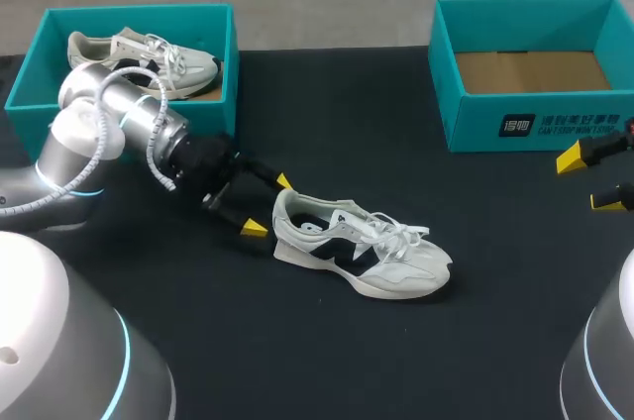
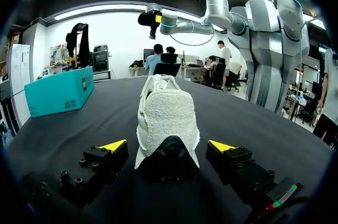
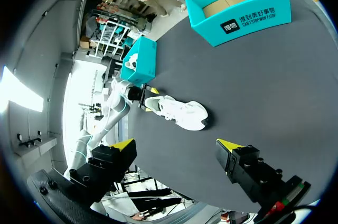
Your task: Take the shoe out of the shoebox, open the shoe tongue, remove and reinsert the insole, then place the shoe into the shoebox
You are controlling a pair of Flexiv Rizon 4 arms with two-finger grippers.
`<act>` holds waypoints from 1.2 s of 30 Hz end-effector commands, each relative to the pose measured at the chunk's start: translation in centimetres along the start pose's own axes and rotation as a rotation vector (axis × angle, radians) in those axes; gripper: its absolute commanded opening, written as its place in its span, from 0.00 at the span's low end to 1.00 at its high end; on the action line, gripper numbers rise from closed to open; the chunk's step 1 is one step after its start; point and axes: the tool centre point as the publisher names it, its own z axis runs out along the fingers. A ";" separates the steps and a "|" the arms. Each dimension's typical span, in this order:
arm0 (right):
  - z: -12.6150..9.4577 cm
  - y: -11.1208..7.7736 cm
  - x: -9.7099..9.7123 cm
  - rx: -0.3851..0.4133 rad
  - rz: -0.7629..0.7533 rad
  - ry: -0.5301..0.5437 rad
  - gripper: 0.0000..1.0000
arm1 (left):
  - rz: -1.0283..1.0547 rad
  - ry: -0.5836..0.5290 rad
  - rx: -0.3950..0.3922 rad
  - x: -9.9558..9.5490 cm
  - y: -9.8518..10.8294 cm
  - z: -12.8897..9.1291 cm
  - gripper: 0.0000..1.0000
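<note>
Shoe (image 1: 362, 247) by spread left hand (image 1: 268, 205), second shoe (image 1: 144, 58) — in shoebox (image 1: 230, 83)

Shoe (image 1: 362, 247) with my left gripper (image 1: 268, 205) at its heel, left box (image 1: 230, 53) behind-left of it, right box (image 1: 535, 125) behind-right.

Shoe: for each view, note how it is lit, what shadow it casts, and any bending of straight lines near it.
Head view: even light; the shoe casts barely any shadow on the dark table. Left wrist view: its heel looms large between the tips of the open left hand, and the table's edge bows. Right wrist view: the shoe looks small, the table's edge curving round it.
</note>
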 end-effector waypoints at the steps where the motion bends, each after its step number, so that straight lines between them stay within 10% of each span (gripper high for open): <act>1: -0.3 -1.0 0.0 -0.046 0.002 -0.002 1.00 | 0.001 0.052 0.008 -0.6 0.5 0.8 1.00; 36: -0.3 -1.0 0.0 -0.046 0.002 -0.002 1.00 | -0.060 0.062 0.042 -0.7 2.0 4.4 1.00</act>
